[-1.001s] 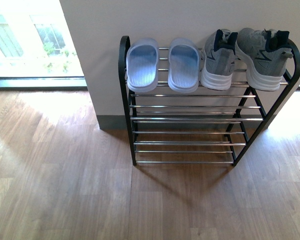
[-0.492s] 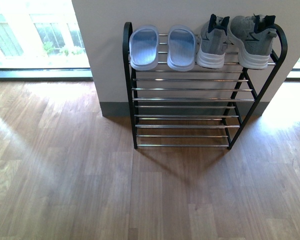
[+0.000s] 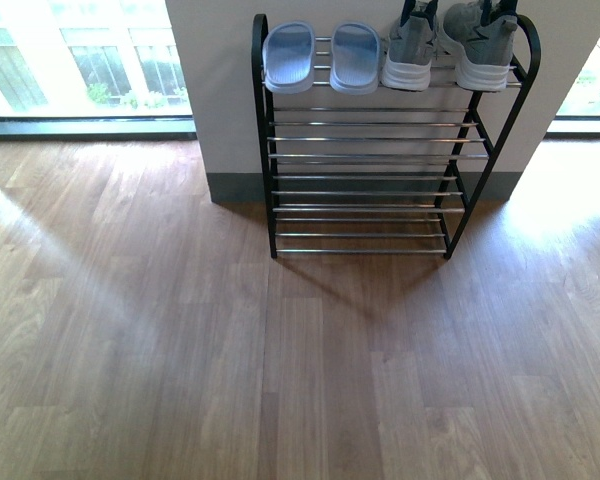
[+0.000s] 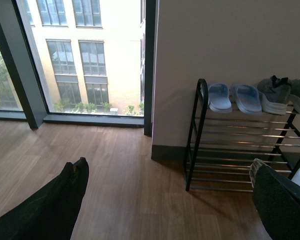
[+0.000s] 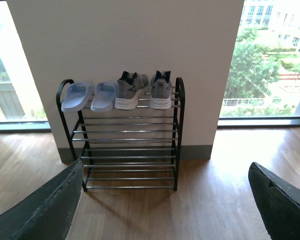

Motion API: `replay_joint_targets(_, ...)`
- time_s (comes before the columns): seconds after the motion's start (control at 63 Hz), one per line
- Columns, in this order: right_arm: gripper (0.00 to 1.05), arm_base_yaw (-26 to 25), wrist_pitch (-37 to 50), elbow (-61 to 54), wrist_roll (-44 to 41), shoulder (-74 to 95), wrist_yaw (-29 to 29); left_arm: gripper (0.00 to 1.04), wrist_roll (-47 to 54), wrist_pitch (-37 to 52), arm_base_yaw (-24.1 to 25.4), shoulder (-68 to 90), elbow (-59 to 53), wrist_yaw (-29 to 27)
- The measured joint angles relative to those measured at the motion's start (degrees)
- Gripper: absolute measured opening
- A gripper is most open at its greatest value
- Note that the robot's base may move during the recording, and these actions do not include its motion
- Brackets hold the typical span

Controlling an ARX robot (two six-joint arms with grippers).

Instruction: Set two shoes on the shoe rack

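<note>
grey sneakers (image 3: 450, 40) cropped by front view's top edge, shoe rack (image 4: 295, 150) partly behind left gripper finger (image 4: 282, 202)

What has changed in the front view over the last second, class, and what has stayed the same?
The low black-framed rack with chrome rods now sits higher and smaller in the front view, with more wooden floor below it: the camera has backed away. Nothing was gripped or released. The two pale blue foam slides and two grey knit sneakers with white soles remain side by side on the top tier, in the same order.
</note>
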Motion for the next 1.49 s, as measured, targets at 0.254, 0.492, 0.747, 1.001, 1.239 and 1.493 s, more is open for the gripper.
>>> replay_joint_targets(0.254, 0.96, 0.0, 0.0, 0.0, 0.0, 0.0, 0.0, 0.95, 0.0, 0.0, 0.0, 0.0, 0.0, 0.0)
replay_joint_targets(0.492, 0.96, 0.0, 0.0, 0.0, 0.0, 0.0, 0.0, 0.95, 0.0, 0.0, 0.0, 0.0, 0.0, 0.0)
replay_joint_targets(0.747, 0.96, 0.0, 0.0, 0.0, 0.0, 0.0, 0.0, 0.95, 0.0, 0.0, 0.0, 0.0, 0.0, 0.0)
replay_joint_targets(1.001, 0.96, 0.0, 0.0, 0.0, 0.0, -0.1, 0.0, 0.95, 0.0, 0.0, 0.0, 0.0, 0.0, 0.0)
replay_joint_targets(1.239, 0.96, 0.0, -0.1, 0.0, 0.0, 0.0, 0.0, 0.95, 0.0, 0.0, 0.0, 0.0, 0.0, -0.1)
replay_joint_targets(1.493, 0.96, 0.0, -0.1, 0.0, 0.0, -0.1, 0.0, 0.95, 0.0, 0.0, 0.0, 0.0, 0.0, 0.0)
